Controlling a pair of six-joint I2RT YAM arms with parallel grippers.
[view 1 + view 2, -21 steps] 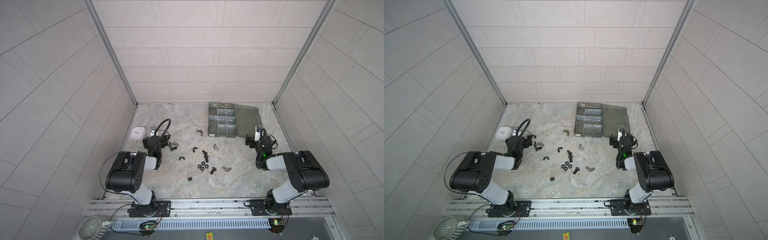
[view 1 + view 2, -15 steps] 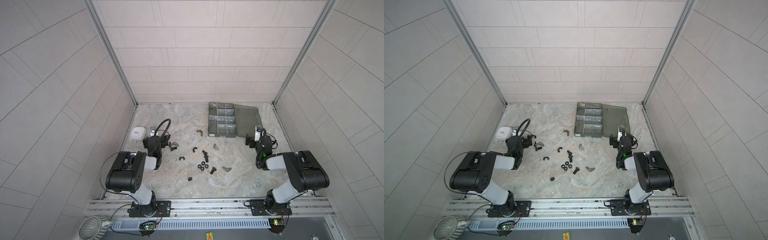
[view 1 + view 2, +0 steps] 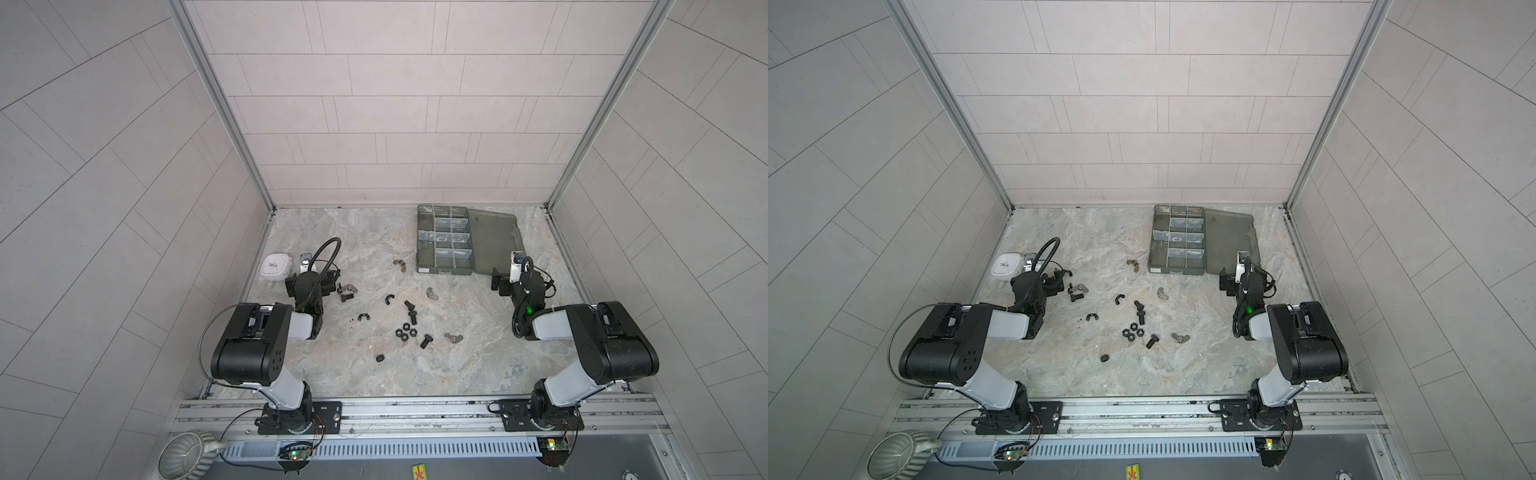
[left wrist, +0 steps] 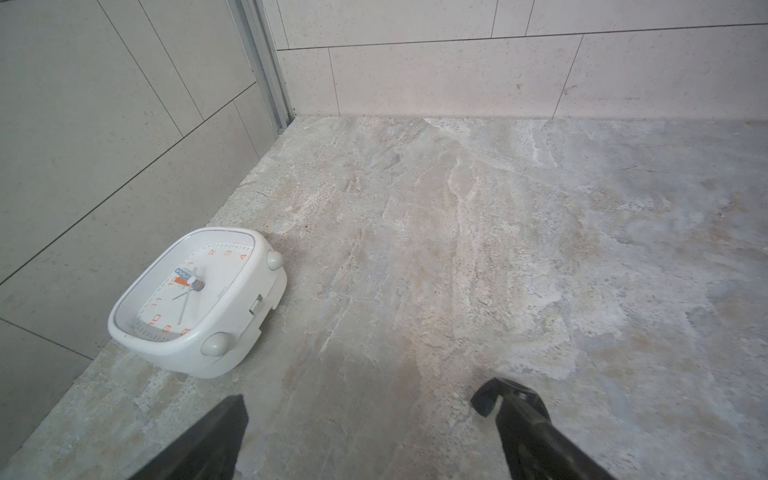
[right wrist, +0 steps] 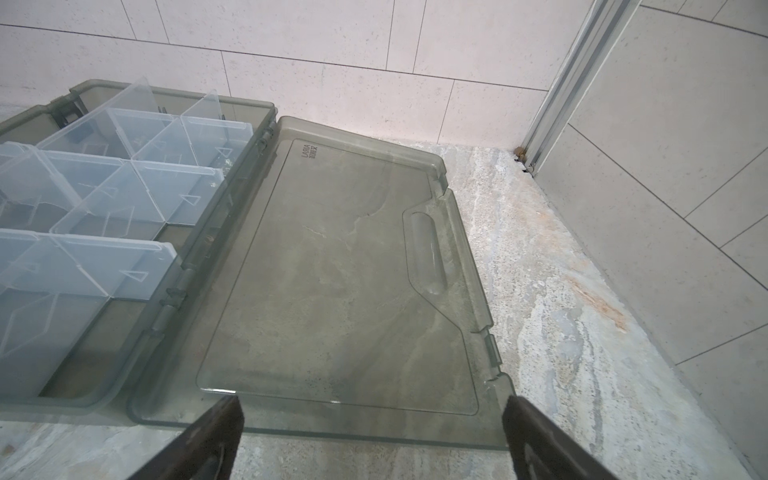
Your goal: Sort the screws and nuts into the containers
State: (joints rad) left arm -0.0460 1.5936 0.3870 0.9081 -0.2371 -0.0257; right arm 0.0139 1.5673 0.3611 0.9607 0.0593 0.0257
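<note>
Marble tabletop [image 3: 478, 361], organizer box [image 3: 444, 270] lengthwise front-to-back

Left arm [image 3: 249, 345] and right arm [image 3: 611, 345] are of one build: blocky black joint housings joined by pale grey links, each mounted on a black base plate [image 3: 328, 411] fixed with screws. A thick black hose [image 3: 328, 249] loops above the left wrist, and a thin black cable [image 3: 203, 336] arcs beside the shoulder housing. A white camera module [image 3: 516, 270] sits on the right wrist. A green lamp [image 3: 529, 310] glows on each forearm. Left gripper [image 4: 361, 401] and right gripper [image 5: 372, 405] have matt black fingers.
</note>
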